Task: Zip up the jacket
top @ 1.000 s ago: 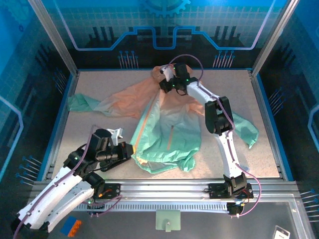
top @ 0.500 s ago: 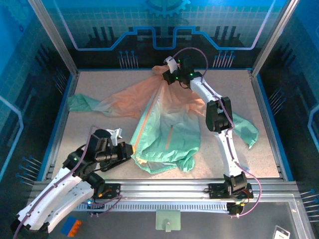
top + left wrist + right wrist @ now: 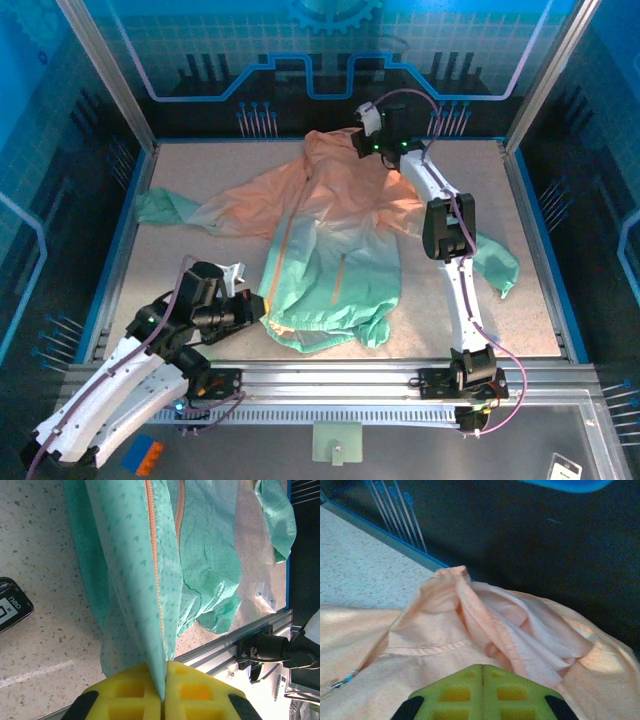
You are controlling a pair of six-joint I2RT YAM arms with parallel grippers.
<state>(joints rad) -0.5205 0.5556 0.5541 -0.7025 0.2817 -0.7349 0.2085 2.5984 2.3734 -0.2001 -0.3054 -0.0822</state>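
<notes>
Cloth is pinched tight in my left gripper only. My left gripper (image 3: 164,696) has its two yellow pads (image 3: 130,690) pressed together on the bottom edge of the jacket (image 3: 330,235), right where the orange zipper (image 3: 156,575) ends. In my left wrist camera the zipper runs straight away from my pads, with mint-green cloth on both sides of it. A small black thing (image 3: 12,607) with white letters lies on the table (image 3: 45,545) off to the side, apart from the jacket.

My right gripper (image 3: 481,677) is shut too, but on nothing. It is above the peach top of the jacket, by the collar or the hood; I cannot tell which. The cloth there is bunched in soft folds just past my pads. This end is at the far side of the table, near the blue rim (image 3: 380,532) and the dark back wall.

From above, the jacket lies in the middle of the speckled table, between my two grippers. Its top is peach and its bottom is mint green. One sleeve (image 3: 170,208) lies flat toward the left side. The other sleeve (image 3: 493,268) is on the right, partly under my right arm (image 3: 448,240). The zipper line goes from my left gripper on the near side up toward my right gripper on the far side. I cannot tell how much of it is zipped.
</notes>
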